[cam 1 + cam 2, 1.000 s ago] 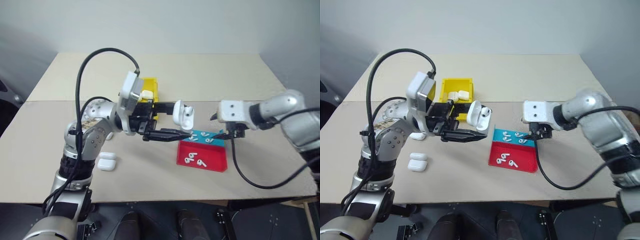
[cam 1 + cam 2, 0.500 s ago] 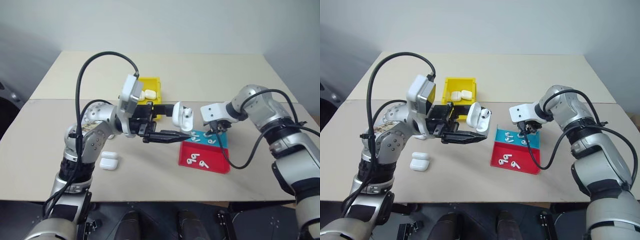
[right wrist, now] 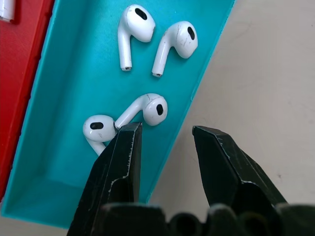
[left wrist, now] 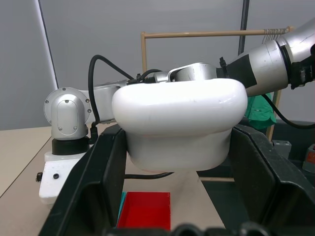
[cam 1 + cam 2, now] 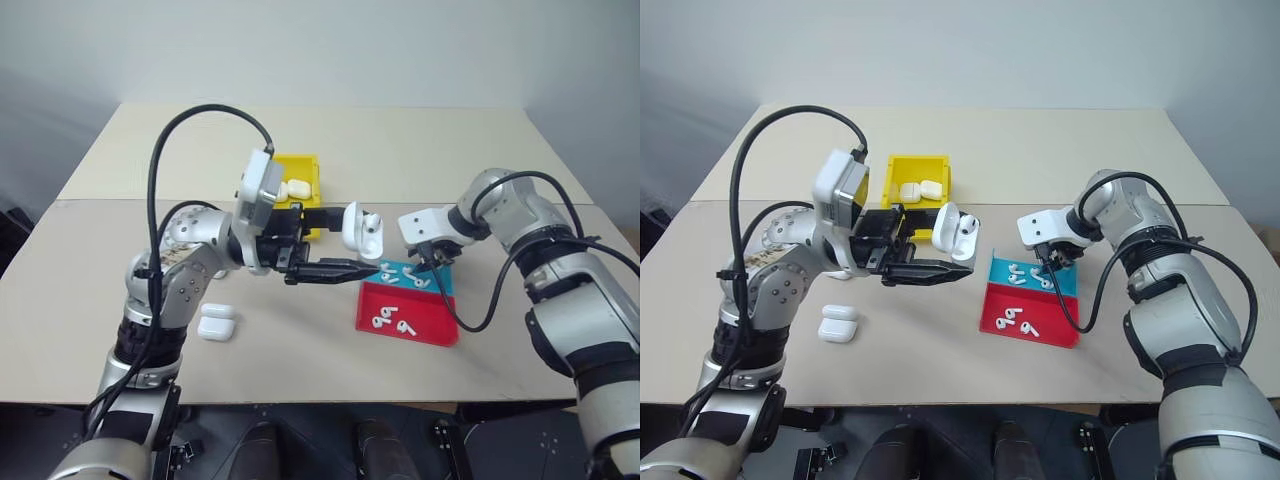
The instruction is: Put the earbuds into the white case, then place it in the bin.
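My left gripper (image 4: pixel 179 147) is shut on the white case (image 5: pixel 362 232), held above the table with its lid flipped open. The teal tray (image 3: pixel 69 98) holds several white earbuds (image 3: pixel 145 108). My right gripper (image 3: pixel 167 135) hangs open just over that tray's edge, pointing down, with nothing between its fingers. One fingertip (image 3: pixel 129 132) is right beside an earbud's stem. More earbuds (image 5: pixel 390 322) lie in the red tray (image 5: pixel 425 328). The yellow bin (image 5: pixel 918 160) stands behind the held case.
Two white cases (image 5: pixel 917 189) lie inside the bin. Another closed white case (image 5: pixel 216 322) sits on the table near my left arm. Black cables loop over both arms. Apart from the bin, the table's far half is bare.
My right arm has folded in and its gripper has moved left and down over the teal tray, with its fingers drawn closer together. The left gripper and the case have stayed put.
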Available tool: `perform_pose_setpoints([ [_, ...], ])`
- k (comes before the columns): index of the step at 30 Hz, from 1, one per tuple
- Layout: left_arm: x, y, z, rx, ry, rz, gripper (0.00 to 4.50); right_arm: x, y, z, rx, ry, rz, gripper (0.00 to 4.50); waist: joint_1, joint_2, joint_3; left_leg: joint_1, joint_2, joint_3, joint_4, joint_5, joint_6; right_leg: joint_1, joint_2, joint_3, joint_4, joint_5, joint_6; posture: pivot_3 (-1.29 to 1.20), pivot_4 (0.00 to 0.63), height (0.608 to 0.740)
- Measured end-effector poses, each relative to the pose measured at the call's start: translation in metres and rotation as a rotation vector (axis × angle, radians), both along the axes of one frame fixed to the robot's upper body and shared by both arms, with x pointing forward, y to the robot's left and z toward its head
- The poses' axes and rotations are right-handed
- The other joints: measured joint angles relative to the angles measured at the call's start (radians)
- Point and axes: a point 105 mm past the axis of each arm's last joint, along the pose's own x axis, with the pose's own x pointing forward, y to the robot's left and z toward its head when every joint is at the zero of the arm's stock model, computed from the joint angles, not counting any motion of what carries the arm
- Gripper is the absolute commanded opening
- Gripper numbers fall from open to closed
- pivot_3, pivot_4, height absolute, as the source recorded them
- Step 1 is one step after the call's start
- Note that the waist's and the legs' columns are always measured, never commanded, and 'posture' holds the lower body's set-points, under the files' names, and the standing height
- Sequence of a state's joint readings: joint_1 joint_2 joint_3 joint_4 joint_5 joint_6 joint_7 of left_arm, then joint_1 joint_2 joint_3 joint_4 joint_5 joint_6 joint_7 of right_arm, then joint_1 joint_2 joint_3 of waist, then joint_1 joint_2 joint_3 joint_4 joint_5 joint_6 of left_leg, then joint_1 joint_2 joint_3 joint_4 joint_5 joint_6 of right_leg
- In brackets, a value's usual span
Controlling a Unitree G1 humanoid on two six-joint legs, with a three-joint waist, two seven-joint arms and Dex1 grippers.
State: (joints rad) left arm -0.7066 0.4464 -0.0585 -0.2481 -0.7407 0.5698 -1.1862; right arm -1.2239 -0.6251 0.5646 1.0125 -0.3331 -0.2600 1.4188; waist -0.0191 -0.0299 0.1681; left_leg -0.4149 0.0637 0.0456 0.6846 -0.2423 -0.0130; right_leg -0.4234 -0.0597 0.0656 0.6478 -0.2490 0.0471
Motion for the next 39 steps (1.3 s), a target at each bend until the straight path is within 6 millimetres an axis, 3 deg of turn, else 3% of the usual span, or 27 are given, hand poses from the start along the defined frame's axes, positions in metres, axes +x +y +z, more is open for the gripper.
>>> perform_pose_setpoints([
  [4,-0.001,0.000,0.001,-0.001,-0.005,0.001,2.79,0.001,0.004,0.002,0.009,-0.004,0.004,2.05,-0.001,0.000,0.000,0.000,0.000,0.000,0.000,0.000,0.000,0.000,0.000,0.000,0.000,0.000,0.000,0.00,0.150,0.740],
  [16,-0.001,0.002,0.000,0.007,-0.006,-0.003,2.79,-0.002,0.011,0.038,0.122,0.056,-0.122,2.05,0.002,0.000,0.000,0.000,0.000,0.000,0.000,0.000,0.000,0.000,0.000,0.000,0.000,0.000,0.000,0.00,0.150,0.740],
  [18,0.000,0.002,0.000,0.005,-0.002,-0.003,2.79,-0.005,0.012,0.034,0.120,0.061,-0.136,2.05,0.003,0.000,0.000,0.000,0.000,0.000,0.000,0.000,0.000,0.000,0.000,0.000,0.000,0.000,0.000,0.00,0.150,0.740],
  [23,0.001,0.002,0.000,0.003,0.003,-0.006,2.79,-0.012,0.006,0.000,0.082,0.112,-0.184,2.05,0.006,0.000,0.000,0.000,0.000,0.000,0.000,0.000,0.000,0.000,0.000,0.000,0.000,0.000,0.000,0.00,0.150,0.740],
  [39,0.000,0.002,0.001,0.003,-0.005,0.002,2.79,-0.006,0.008,-0.004,0.068,0.051,-0.171,2.05,0.001,0.001,0.000,0.000,0.000,0.000,0.000,0.000,0.000,0.000,0.000,0.000,0.000,0.000,0.000,0.00,0.150,0.740],
])
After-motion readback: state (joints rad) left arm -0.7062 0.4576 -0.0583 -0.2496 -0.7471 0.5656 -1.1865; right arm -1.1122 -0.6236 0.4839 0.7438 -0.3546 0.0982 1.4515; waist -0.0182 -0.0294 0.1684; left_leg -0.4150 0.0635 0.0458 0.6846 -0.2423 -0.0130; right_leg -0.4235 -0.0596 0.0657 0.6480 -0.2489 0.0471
